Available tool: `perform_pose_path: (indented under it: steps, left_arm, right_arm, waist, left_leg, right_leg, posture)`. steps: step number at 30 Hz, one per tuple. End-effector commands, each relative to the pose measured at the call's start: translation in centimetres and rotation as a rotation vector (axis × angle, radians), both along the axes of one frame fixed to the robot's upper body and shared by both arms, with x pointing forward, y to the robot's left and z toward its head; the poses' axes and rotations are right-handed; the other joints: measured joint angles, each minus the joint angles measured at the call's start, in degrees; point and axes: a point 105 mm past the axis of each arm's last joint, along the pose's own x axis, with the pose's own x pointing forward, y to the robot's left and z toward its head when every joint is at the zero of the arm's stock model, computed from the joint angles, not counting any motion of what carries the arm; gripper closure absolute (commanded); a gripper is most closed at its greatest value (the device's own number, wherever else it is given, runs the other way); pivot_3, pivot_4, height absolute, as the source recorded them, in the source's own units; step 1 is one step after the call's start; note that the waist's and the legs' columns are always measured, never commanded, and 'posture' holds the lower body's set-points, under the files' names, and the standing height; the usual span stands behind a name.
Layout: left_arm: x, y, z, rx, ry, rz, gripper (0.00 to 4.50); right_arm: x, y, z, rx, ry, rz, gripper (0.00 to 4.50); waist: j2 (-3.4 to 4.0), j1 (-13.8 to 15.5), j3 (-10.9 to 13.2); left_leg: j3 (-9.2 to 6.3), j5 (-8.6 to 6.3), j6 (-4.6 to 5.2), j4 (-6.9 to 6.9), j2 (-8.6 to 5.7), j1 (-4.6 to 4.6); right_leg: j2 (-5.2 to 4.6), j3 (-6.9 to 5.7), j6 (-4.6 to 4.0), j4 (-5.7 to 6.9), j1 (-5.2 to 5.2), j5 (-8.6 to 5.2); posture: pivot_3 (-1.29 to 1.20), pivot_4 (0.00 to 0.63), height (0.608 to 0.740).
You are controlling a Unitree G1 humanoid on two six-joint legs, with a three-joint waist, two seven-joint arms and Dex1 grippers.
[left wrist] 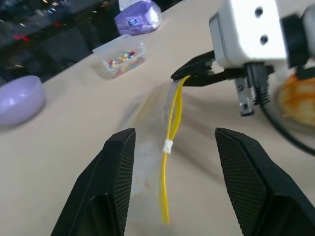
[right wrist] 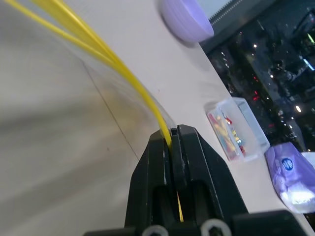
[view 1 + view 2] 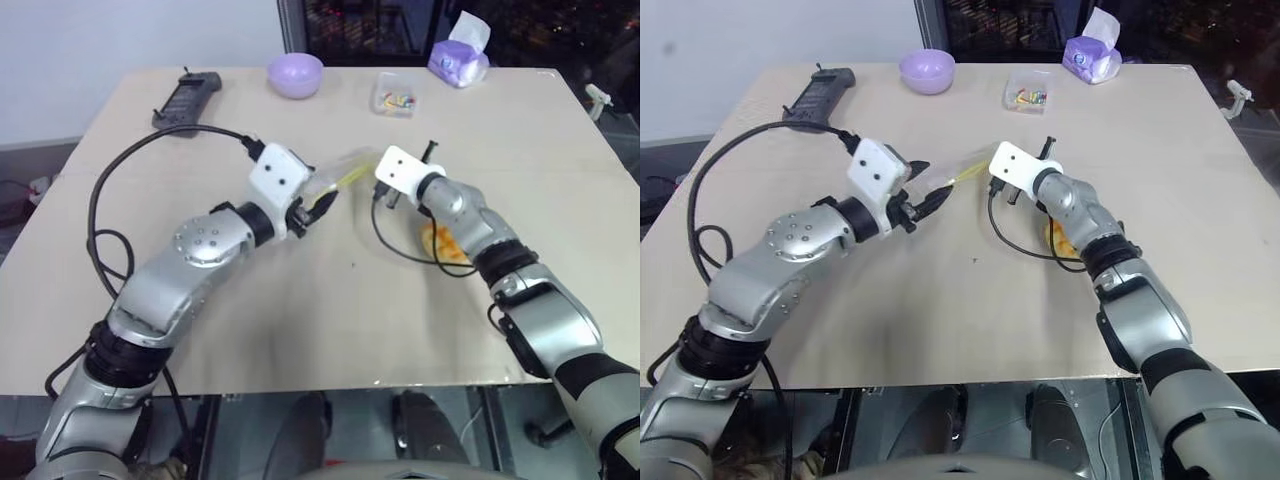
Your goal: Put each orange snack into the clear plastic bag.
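Currently, right end effector point(image 3: 378, 186) clamped on clear plastic bag point(image 3: 340, 178) mid-frame; left end effector point(image 3: 318, 207) open beside it. Orange snack point(image 3: 441, 243) on desk point(image 3: 300, 320), centre-right.

Both arms are silver-grey metal with rounded shells and black joint bands. The left arm point(image 3: 190, 262) has a domed elbow cap dotted with small screws, and a thick black cable loops along it. Each wrist carries a white boxy camera housing point(image 3: 278, 172) with 2 dark holes. The right arm point(image 3: 520, 300) trails a thin black wire. Fingers point(image 1: 110, 196) are matte black with textured pads.
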Motion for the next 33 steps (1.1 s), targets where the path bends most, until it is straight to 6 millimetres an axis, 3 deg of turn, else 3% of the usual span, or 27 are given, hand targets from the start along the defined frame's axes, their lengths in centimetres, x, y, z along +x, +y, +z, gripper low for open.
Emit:
perform_pose_path:
  steps: [1, 5, 11, 14, 18, 25, 28, 32, 33]
  left_arm:
    - [0.8, 0.1, 0.8, 0.033, -0.086, 0.072, 1.79]
    - [1.4, -0.2, -0.8, 0.060, -0.041, 0.101, 1.79]
    - [1.6, -0.9, -1.3, 0.035, -0.020, 0.104, 1.79]
    - [1.6, -1.1, -1.1, 0.017, -0.022, 0.102, 2.69]
    - [1.5, -1.0, -1.0, 0.016, -0.021, 0.094, 4.47]
    - [1.8, 0.2, -1.4, 0.071, -0.028, 0.113, 4.47]
    - [2.0, 0.9, -1.5, 0.104, -0.043, 0.111, 4.50]
    - [2.3, 1.9, -1.5, 0.171, -0.090, 0.073, 4.50]
    - [2.3, 2.2, -1.8, 0.190, -0.097, 0.061, 4.50]
  right_arm:
    - [-0.5, 0.9, 3.1, 0.039, -0.061, 0.034, 4.50]
    - [-0.8, 0.9, 3.2, 0.040, -0.053, 0.036, 4.50]
    - [-1.1, 1.0, 3.3, 0.043, -0.050, 0.035, 4.50]
    - [-1.1, 0.9, 3.2, 0.039, -0.047, 0.031, 4.50]
    - [-1.1, 0.6, 2.9, 0.031, -0.044, 0.024, 4.50]
    - [-1.4, 0.2, 2.0, 0.012, 0.008, 0.031, 4.50]
    - [-1.9, -0.3, 1.3, 0.008, 0.045, 0.043, 3.65]
    - [-3.1, -1.1, 0.8, 0.084, 0.086, 0.060, 1.67]
    - [-3.7, -1.3, 0.5, 0.105, 0.114, 0.076, 1.67]
  waist:
    - [0.01, 0.0, 0.0]
    - [0.01, 0.1, 0.0]
    - [0.01, 0.0, 0.0]
    - [0.01, 0.1, 0.0]
    - [0.01, 0.0, 0.0]
    - [0.01, 0.0, 0.0]
    - [0.00, 0.1, 0.0]
    - [0.00, 0.2, 0.0]
    - [0.00, 0.2, 0.0]
  left_leg:
    - [0.01, 0.00, 0.00, 0.02, 0.00, 0.00]
    - [0.00, 0.00, 0.01, 0.05, 0.00, 0.00]
    - [0.01, 0.00, 0.00, 0.05, 0.00, 0.00]
    - [0.01, 0.00, 0.00, 0.06, 0.00, 0.00]
    - [0.00, 0.00, 0.00, 0.06, 0.00, 0.00]
    - [0.01, 0.00, 0.00, 0.07, 0.00, 0.00]
    - [0.01, 0.00, 0.00, 0.07, 0.00, 0.00]
    - [0.00, 0.00, 0.00, 0.08, 0.00, 0.00]
    - [0.00, 0.00, 0.00, 0.08, 0.00, 0.00]
  right_leg:
    - [0.00, 0.01, 0.00, 0.01, 0.00, 0.00]
    - [0.00, 0.01, 0.00, 0.02, 0.00, 0.00]
    - [0.00, 0.02, 0.00, 0.04, 0.00, 0.00]
    - [0.00, 0.02, 0.00, 0.04, 0.00, 0.00]
    - [0.00, 0.02, 0.00, 0.05, 0.00, 0.00]
    - [0.00, 0.02, 0.00, 0.05, -0.01, 0.00]
    - [0.00, 0.02, 0.00, 0.05, 0.00, 0.00]
    - [-0.01, 0.02, 0.00, 0.05, 0.00, 0.00]
    - [-0.01, 0.01, 0.00, 0.05, 0.00, 0.00]
  posture:
    - [0.00, 0.150, 0.718]
    - [0.00, 0.150, 0.718]
    - [0.00, 0.150, 0.718]
    - [0.00, 0.150, 0.718]
    - [0.00, 0.150, 0.718]
    - [0.00, 0.150, 0.718]
    - [0.00, 0.150, 0.718]
    - [0.00, 0.150, 0.718]
    - [0.00, 0.150, 0.718]
